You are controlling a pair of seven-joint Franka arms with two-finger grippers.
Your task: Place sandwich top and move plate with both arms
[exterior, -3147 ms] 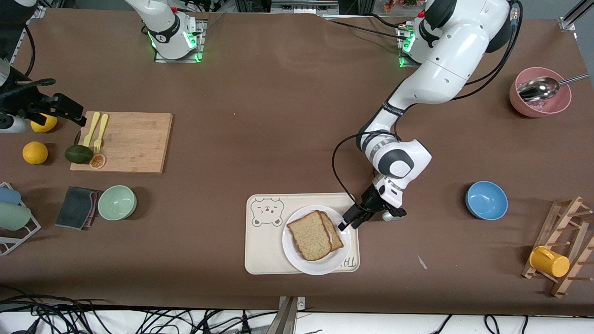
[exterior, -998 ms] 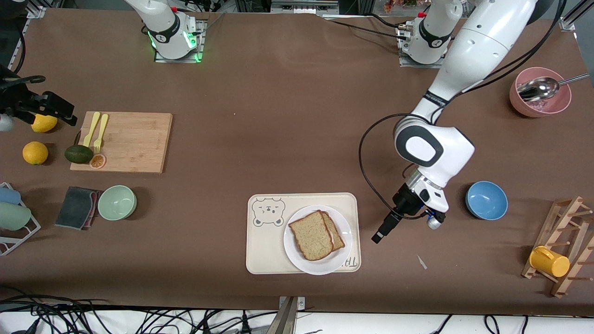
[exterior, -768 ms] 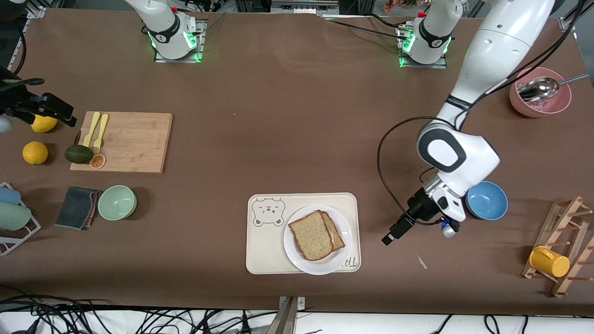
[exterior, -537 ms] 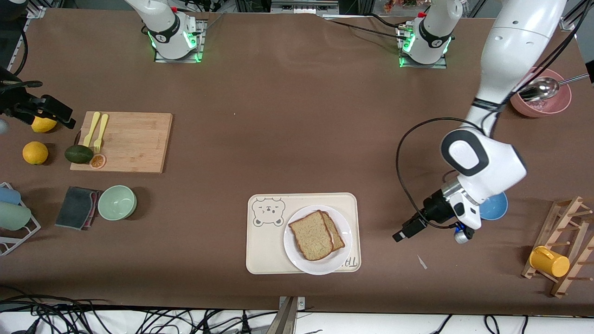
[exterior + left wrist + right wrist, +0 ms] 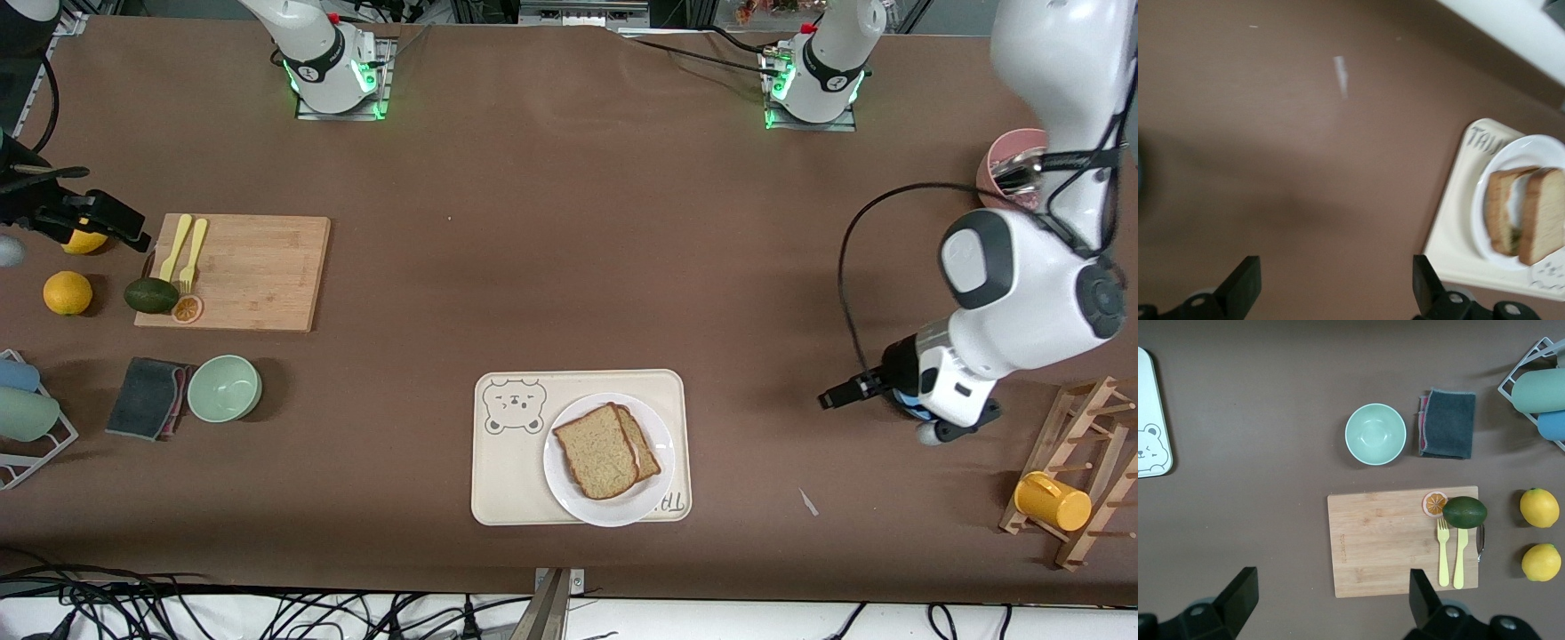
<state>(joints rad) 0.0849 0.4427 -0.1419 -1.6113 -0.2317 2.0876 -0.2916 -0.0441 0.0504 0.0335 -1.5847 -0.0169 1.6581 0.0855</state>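
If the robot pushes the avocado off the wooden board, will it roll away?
Probably it would wobble more than roll. The avocado looks egg-shaped, lying on its side at the cutting board's edge, so it would likely curve or rock. Its skin looks smooth and dark, so it may slip between fingers. The yellow fork beside it might get bumped too.

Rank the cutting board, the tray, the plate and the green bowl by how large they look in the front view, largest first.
1. The tray, though the cutting board looks close to it, so that pair is unsure.
2. The cutting board.
3. The plate.
4. The green bowl.
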